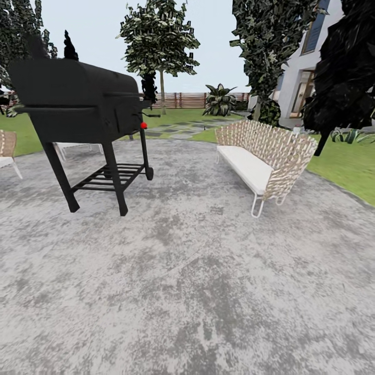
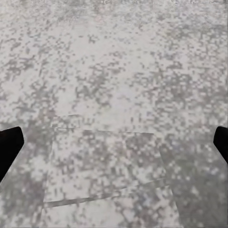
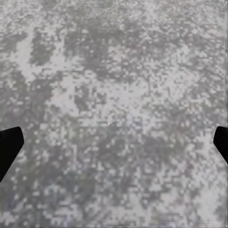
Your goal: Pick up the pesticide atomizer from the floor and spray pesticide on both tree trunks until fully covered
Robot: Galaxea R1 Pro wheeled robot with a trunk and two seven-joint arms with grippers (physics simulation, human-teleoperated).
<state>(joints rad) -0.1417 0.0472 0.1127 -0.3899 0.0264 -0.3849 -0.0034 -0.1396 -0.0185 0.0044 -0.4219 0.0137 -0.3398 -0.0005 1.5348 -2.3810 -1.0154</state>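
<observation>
I am standing on a mottled grey stone patio [image 1: 198, 291] that fills the whole lower part of my head view. On the left of the patio stands a black barrel grill [image 1: 78, 99] on four black legs, with a slatted shelf low between the legs and a small red knob [image 1: 143, 125] on its side. Towards the patio's right edge sits a curved wicker bench [image 1: 268, 156] with a white seat cushion and thin white legs. At the far left edge of the patio I can see part of a second wicker chair [image 1: 7, 148]. Beyond the patio lies green lawn [image 1: 346, 164], closed off at the back by a brown slatted fence [image 1: 185, 100]. One tree [image 1: 159, 39] with a thin pale trunk rises near the fence, past the grill; a darker, dense tree [image 1: 271, 52] stands to the right in front of a white house [image 1: 307, 67]. A small palm-like plant [image 1: 220, 100] grows between them. The atomizer is somewhere I cannot see from here. My left gripper [image 2: 114, 147] points down at the bare stone, its dark fingertips [image 2: 9, 147] far apart at the two sides of the left wrist view, released and holding nothing. My right gripper [image 3: 114, 147] likewise hangs over bare stone, fingertips [image 3: 9, 145] spread wide, holding nothing.
</observation>
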